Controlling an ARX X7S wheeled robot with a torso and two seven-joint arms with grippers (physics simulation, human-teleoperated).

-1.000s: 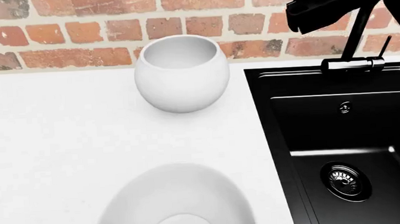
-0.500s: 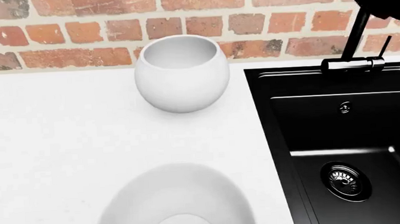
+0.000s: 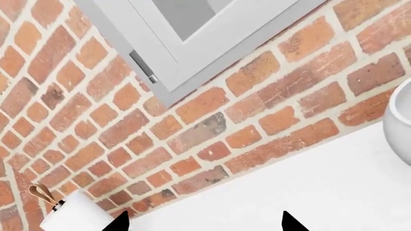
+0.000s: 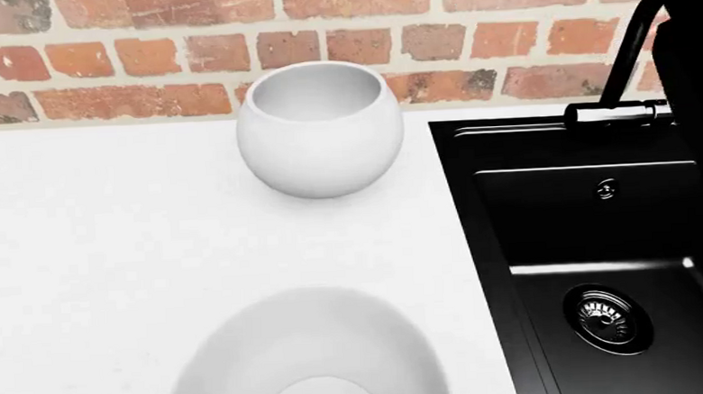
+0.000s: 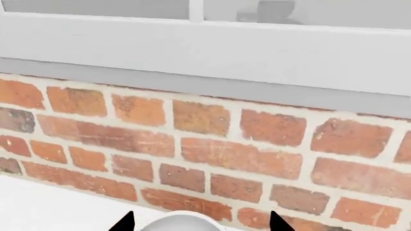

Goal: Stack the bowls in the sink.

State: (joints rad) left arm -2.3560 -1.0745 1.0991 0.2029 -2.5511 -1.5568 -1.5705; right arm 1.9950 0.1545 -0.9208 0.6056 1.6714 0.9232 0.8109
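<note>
The left gripper (image 3: 202,222) shows only as two black fingertips (image 3: 117,223) at the edge of its own wrist view, set well apart with nothing between them, so it stands released over the white counter (image 3: 308,192). Beyond it rises the brick wall (image 3: 192,120), with a grey window frame (image 3: 186,53) above and a roll of paper towel (image 3: 70,214) standing against the bricks. A sliver of a white bowl's side shows at the edge of that view.

The right gripper (image 5: 200,220) is likewise just two dark tips spread wide, empty, with the rounded top of a white bowl (image 5: 180,224) showing between them, though I cannot tell whether they touch it. Past it is the same brick wall and a grey window sill (image 5: 205,53).

From the head view, a dark arm (image 4: 702,97) hangs down the far right, partly covering the faucet (image 4: 619,75). The far bowl (image 4: 319,131) stands upright on the counter near the wall, just left of the sink (image 4: 594,229). The near bowl (image 4: 306,357) sits at the near edge, cut off by the frame, also left of the sink. Both are outside the basin and well apart from each other. In the sink's floor lies the round metal drain (image 4: 607,318).
</note>
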